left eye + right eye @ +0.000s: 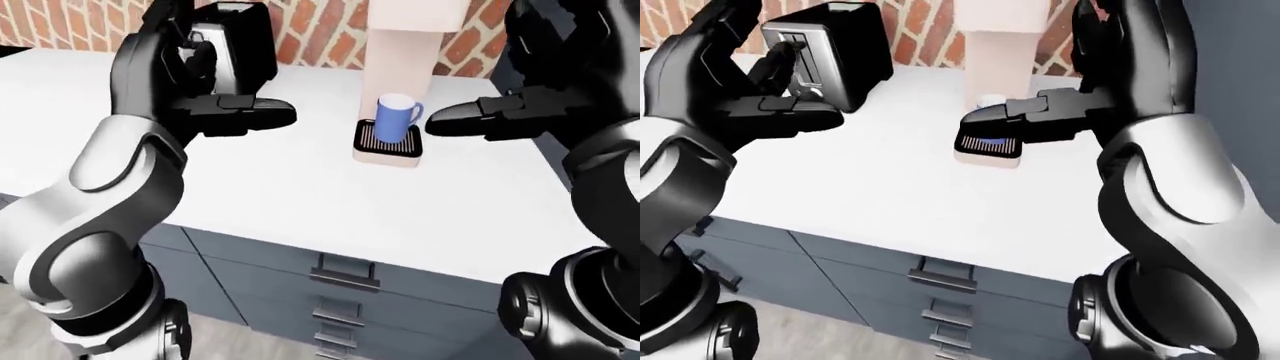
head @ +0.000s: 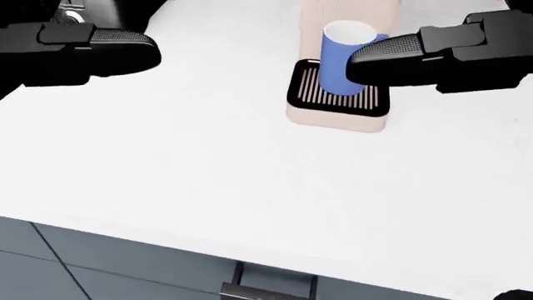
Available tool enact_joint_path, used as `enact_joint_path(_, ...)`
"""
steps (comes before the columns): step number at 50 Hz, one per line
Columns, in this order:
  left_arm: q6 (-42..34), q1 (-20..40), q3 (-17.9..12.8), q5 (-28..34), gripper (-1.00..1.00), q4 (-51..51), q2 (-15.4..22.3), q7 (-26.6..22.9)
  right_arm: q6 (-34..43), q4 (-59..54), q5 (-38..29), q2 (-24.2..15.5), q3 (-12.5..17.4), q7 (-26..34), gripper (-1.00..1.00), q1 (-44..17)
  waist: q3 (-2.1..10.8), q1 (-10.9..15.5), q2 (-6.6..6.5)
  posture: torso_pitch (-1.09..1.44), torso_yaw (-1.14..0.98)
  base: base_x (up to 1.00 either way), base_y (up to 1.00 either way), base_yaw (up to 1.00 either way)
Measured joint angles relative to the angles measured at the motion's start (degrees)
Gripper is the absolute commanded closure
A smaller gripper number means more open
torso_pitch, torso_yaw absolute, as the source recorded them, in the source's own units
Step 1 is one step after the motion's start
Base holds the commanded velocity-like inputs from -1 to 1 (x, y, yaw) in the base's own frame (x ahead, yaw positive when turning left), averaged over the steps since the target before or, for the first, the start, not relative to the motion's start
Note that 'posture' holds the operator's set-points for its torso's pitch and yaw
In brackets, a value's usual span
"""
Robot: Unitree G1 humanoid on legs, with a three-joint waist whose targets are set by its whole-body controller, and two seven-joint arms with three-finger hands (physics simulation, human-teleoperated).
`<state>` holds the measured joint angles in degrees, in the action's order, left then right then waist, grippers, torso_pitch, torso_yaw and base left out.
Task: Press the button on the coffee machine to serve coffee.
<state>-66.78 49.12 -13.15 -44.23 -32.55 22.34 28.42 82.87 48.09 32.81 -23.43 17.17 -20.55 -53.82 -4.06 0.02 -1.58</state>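
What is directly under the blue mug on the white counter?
The blue ceramic mug stands on the black slotted drip grille of the pale pink coffee machine. The right hand's fingers hide the grille's right part in the head view.

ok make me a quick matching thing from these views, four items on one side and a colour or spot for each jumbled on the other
Items:
1. mug
2. drip grate
3. toaster
4. drawer handle

Descriptions:
A. below the counter edge
B. blue, standing on the grate
C. black with white slits, under the mug
D. dark with a silver face, left of the coffee machine

Pairs: 1-B, 2-C, 3-D, 4-A
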Motion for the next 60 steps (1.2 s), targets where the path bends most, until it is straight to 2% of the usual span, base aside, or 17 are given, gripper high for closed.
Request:
enact_joint_path(2, 0.13, 0.16, -1.02, 0.20, -1.00, -0.66, 0.39, 0.34, -0.17, 0.78, 0.44, 0.09, -0.24, 0.25, -1.00, -0.87, 0.75, 0.25, 1.03, -0.03, 0.00, 0.00, 0.00, 0.00)
enact_joint_path(5, 1.05, 0.70, -1.62, 0.51, -1.00, -1.41, 0.51, 0.73, -1.33, 1.61, 0.76, -0.12, -0.01, 0.44, -1.00, -1.35, 1.59, 0.26, 1.22, -0.03, 0.00, 0.00, 0.00, 0.00)
enact_joint_path(8, 1.04, 0.47, -0.93, 0.28, -1.00, -0.86, 0.24, 0.79, -1.27, 0.93, 0.54, 0.01, 0.13, 0.20, -1.00, -0.66, 1.21, 0.21, 1.04, -0.03, 0.00, 0.18, -0.11, 0.00)
enact_joint_path(10, 0.57, -0.06, -0.50, 0.09, -1.00, -0.17, 0.35, 0.67, -0.59, 0.30, 0.46, 0.19, -0.26, 0.10, -1.00, -0.36, 0.47, 0.54, 1.44, -0.03, 0.00, 0.16, -0.10, 0.00)
enact_joint_path(12, 0.71, 0.14, -1.02, 0.20, -1.00, -0.82, 0.55, 0.69, -0.59, 1.04, 0.74, 0.04, -0.11, 0.14, -1.00, -1.35, 1.11, 0.67, 1.94, -0.03, 0.00, 0.00, 0.00, 0.00)
enact_joint_path(14, 1.12, 0.20, -1.01, 0.34, -1.00, -1.10, 0.33, 0.73, -0.89, 1.34, 0.81, 0.02, 0.23, 0.04, -1.00, -1.39, 1.35, 0.51, 1.56, -0.03, 0.00, 0.00, 0.00, 0.00)
enact_joint_path(21, 0.12, 0.40, -0.65, -0.47, -1.00, -0.65, 0.16, 1.00, 0.40, 0.43, 0.68, 0.07, 0.42, -0.52, -1.00, -1.24, 0.83, 0.00, 1.19, -0.03, 0.00, 0.00, 0.00, 0.00)
enact_joint_path(33, 1.38, 0.00, -0.70, -0.14, -1.00, -0.94, 0.48, 0.52, -0.40, 0.53, 1.09, -0.12, 0.18, -0.53, -1.00, -1.16, 1.21, 0.03, 1.71, -0.06, 0.00, 0.00, 0.00, 0.00)
enact_joint_path(50, 1.96, -0.65, -0.42, 0.34, -1.00, -0.62, -0.19, -0.18, -0.87, 0.52, 1.02, -0.36, 0.09, -0.54, -1.00, -0.68, 4.51, 0.44, 1.63, -0.15, 0.00, 0.00, 0.00, 0.00)
enact_joint_path(60, 2.32, -0.79, -0.11, 0.65, -1.00, -0.54, -0.45, -0.90, -1.18, 0.27, 0.85, -0.50, 0.02, -0.46, -1.00, -0.73, 6.96, 0.54, 1.44, -0.22, 0.00, 0.00, 0.00, 0.00)
